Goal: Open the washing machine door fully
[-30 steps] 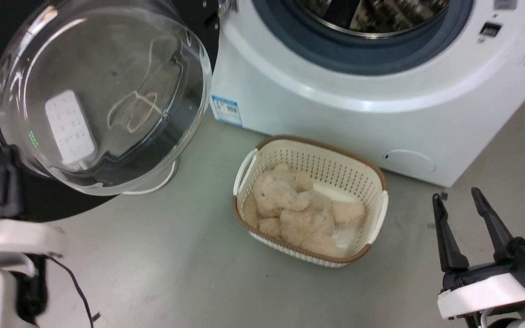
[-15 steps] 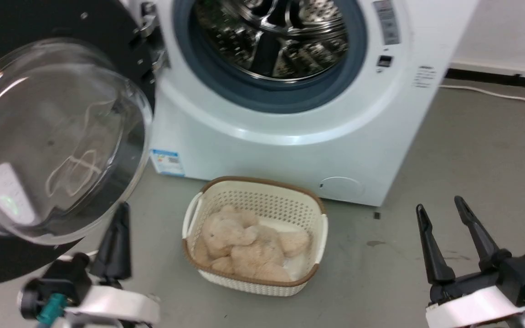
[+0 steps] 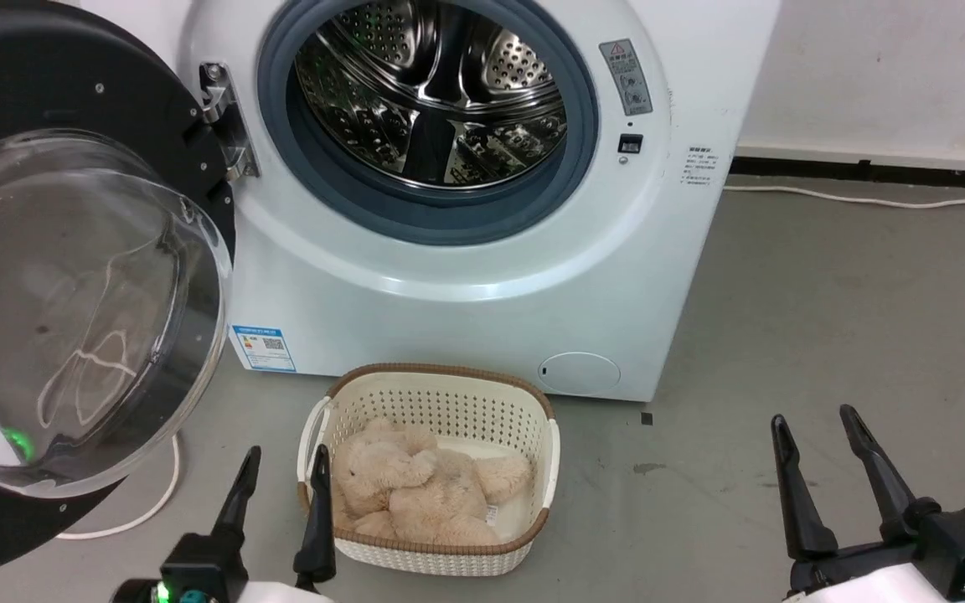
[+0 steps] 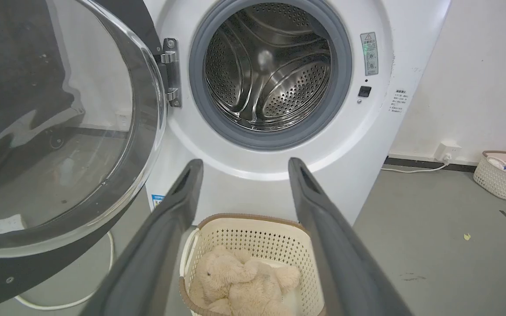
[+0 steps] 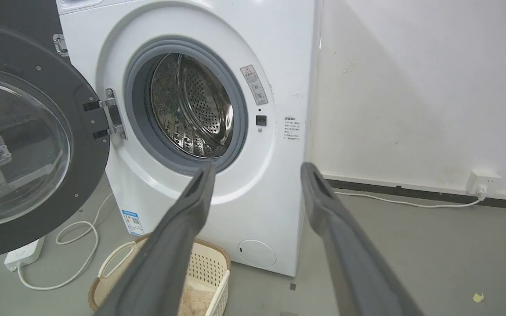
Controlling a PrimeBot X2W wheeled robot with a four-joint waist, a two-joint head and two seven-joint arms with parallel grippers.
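The left gripper [image 3: 286, 456] has come off the washing machine door [image 3: 72, 293] and dropped back to seven o'clock in the head view, fingers spread, holding nothing. The right gripper [image 3: 813, 416] waits at five o'clock, also spread and empty. The door hangs wide at nine o'clock of the drum [image 3: 432, 109], which stands fully exposed in the washing machine [image 3: 466, 285]. That looks like job done. Whether the hinge [image 3: 227, 126] has any swing left, I can't tell.
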